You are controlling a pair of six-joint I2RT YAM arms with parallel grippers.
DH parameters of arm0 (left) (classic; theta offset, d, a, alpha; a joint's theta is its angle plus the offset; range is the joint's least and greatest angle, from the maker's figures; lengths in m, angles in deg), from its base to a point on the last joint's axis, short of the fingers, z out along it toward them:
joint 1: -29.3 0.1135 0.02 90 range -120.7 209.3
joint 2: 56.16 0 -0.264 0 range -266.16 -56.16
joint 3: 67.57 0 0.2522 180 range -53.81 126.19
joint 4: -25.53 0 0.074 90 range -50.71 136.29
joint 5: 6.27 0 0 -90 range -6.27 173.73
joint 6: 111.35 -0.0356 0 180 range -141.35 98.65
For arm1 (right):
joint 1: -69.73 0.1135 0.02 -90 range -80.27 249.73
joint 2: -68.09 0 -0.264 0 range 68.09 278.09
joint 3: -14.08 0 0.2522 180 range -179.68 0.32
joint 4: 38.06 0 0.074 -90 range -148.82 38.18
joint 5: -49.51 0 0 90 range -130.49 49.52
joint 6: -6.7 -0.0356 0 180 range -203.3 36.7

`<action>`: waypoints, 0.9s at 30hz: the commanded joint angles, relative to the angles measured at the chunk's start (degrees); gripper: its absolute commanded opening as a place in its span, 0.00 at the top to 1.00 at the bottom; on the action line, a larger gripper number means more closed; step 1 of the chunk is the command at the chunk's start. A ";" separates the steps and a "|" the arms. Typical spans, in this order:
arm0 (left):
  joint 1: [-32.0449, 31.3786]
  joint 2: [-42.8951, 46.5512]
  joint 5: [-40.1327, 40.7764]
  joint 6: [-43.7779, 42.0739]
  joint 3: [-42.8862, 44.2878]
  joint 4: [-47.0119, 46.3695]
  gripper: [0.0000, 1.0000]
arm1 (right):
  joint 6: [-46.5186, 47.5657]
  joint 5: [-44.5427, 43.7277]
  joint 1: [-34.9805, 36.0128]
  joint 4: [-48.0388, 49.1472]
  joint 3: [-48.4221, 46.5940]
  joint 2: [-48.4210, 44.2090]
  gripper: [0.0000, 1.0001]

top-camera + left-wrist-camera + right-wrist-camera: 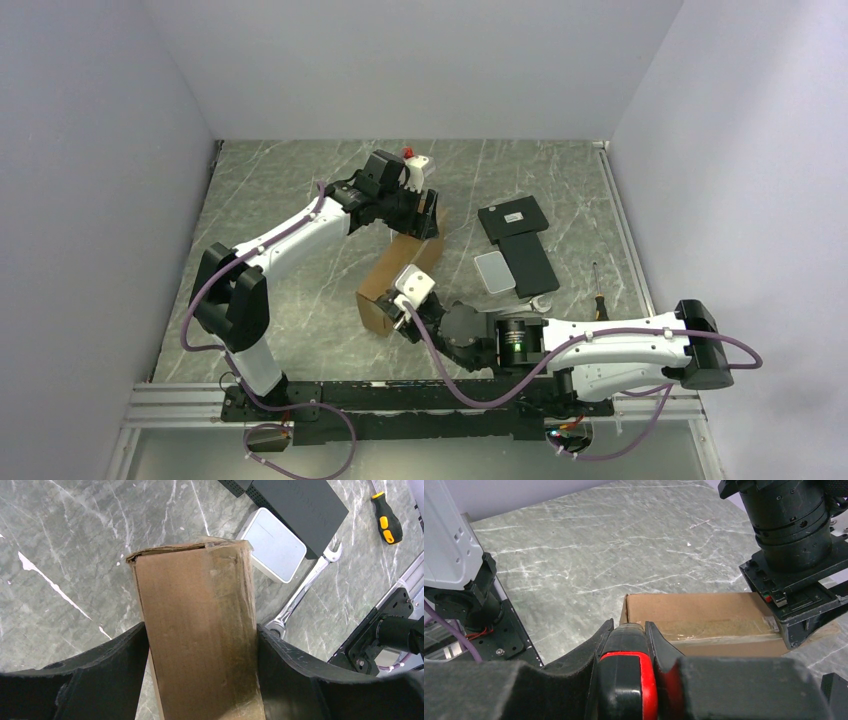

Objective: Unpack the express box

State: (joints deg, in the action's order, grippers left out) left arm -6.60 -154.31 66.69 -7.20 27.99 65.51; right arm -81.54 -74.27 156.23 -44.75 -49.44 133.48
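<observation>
Plain pale walls (100,150) enclose the table (270,170) on three sides. Its top is grey-green marble-patterned, evenly lit. An aluminium rail (170,405) borders the near edge.

Two arms, same build. Left arm's glossy white link shells (290,232) with chunky black joint housings (235,305). Right arm's white link shells (620,348) end in a black elbow block (700,345). Thick purple cables (200,285) loop along both. Right arm's black cylindrical wrist motor (517,342) shows a green light. White boxy wrist camera housing (415,285). Long black base rail (400,398). Left matte black fingers (115,665) are scuffed; right black fingers (584,655) look rough-textured.
</observation>
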 commanded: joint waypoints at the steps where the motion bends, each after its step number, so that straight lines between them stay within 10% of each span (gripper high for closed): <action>1: 0.25 -1.98 1.27 -4.80 -0.49 1.89 0.28 | 0.04 -3.75 1.35 -2.99 0.46 -2.57 1.00; 17: 0.30 -1.88 0.16 -4.74 -0.76 1.41 0.29 | 7.22 -5.26 1.91 11.67 12.23 -6.77 1.00; 27: -0.52 -1.76 0.02 -5.43 -0.86 1.67 0.29 | 9.90 -7.44 0.86 9.88 -0.75 -3.80 1.00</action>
State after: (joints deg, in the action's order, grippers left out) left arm -6.91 -154.36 67.09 -6.59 27.99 65.03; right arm -74.94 -75.53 157.87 -33.21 -41.09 129.59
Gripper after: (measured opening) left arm 0.740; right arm 0.264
